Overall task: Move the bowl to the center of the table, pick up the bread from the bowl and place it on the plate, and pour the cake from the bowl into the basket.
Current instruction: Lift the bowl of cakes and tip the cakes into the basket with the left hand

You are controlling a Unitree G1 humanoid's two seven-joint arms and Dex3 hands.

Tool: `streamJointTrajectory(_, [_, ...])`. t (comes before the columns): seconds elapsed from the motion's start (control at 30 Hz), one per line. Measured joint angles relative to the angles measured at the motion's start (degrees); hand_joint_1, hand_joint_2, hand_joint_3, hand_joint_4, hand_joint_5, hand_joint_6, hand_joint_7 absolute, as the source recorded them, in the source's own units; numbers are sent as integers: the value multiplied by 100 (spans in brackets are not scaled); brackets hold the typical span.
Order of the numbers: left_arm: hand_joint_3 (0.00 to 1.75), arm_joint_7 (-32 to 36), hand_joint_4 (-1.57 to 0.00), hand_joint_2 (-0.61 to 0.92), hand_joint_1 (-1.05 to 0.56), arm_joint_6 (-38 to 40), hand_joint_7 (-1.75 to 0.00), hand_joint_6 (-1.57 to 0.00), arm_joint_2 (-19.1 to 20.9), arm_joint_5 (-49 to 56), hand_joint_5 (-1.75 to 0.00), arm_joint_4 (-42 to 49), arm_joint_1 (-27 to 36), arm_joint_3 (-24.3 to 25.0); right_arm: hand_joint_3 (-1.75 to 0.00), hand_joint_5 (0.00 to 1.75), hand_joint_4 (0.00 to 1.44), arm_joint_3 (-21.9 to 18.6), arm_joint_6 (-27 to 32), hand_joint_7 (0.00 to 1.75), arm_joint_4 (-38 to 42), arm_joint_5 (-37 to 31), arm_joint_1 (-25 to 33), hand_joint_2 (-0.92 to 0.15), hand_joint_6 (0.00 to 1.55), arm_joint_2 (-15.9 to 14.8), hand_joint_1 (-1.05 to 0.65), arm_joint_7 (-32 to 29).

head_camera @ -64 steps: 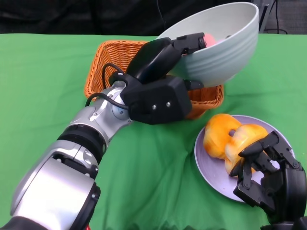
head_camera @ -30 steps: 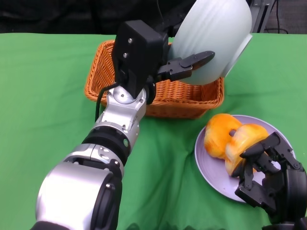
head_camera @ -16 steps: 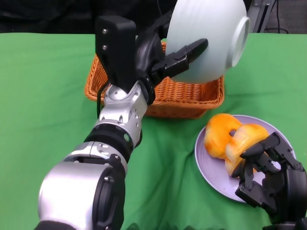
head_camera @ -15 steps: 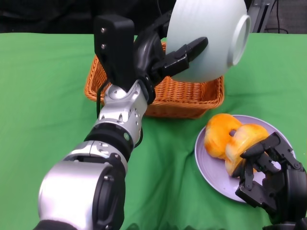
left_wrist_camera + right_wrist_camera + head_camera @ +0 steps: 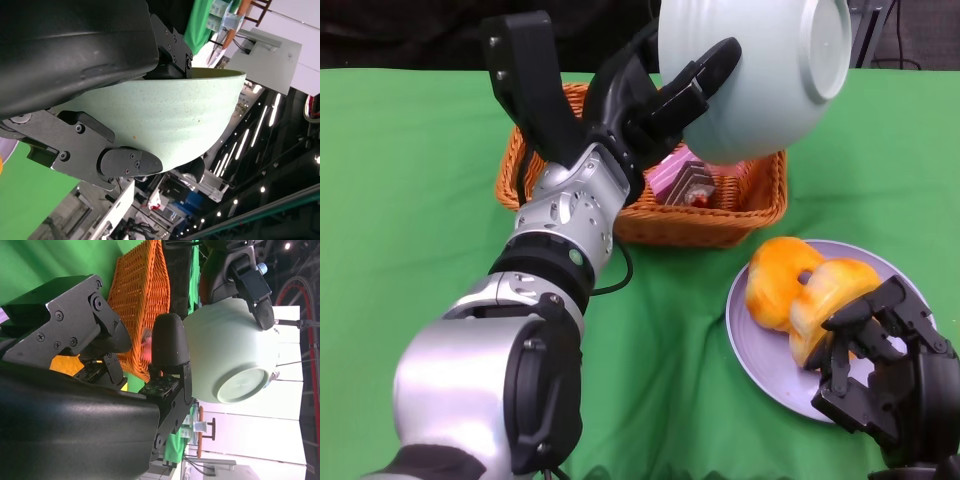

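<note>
My left hand (image 5: 650, 95) grips the pale green bowl (image 5: 750, 70) by its rim and holds it nearly upside down above the orange wicker basket (image 5: 640, 215). The bowl's base faces up and to the right. A pink and brown cake slice (image 5: 688, 182) lies inside the basket under the bowl. Yellow-orange bread (image 5: 795, 285) sits on the lilac plate (image 5: 760, 350) at the right. My right hand (image 5: 880, 365) rests at the plate's near right edge, fingers curled and holding nothing. The right wrist view shows the bowl (image 5: 227, 352) over the basket (image 5: 142, 305); the left wrist view shows the bowl's wall (image 5: 165, 130).
A green cloth (image 5: 410, 200) covers the table. The basket stands at the back middle, with the plate in front of it to the right. Dark background and equipment lie beyond the table's far edge.
The left hand has turned the bowl from tilted to almost inverted over the basket. The cake, seen in the bowl before, now lies in the basket. The right hand has not moved.
</note>
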Motion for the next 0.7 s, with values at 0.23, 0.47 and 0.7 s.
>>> streamJointTrajectory(0.23, [73, -91, -72, 77, -11, 283, -155, -72, 12, -242, -175, 0, -4, 278, -133, 175, 74, -11, -3, 161, 19, 16, -5, -55, 56, 1, 15, 11])
streamJointTrajectory(0.47, [76, -39, -72, 78, -11, 443, -156, -69, 14, -406, -175, 1, -6, 514, -132, 175, 74, -29, -38, 161, 45, 5, -22, -56, 56, 6, 16, -7])
streamJointTrajectory(0.7, [66, 438, -70, 88, -11, 761, -170, -57, -5, -871, -175, 1, -83, 934, -133, 175, 73, -38, -39, 162, 73, 22, -35, -57, 56, 8, 16, 16])
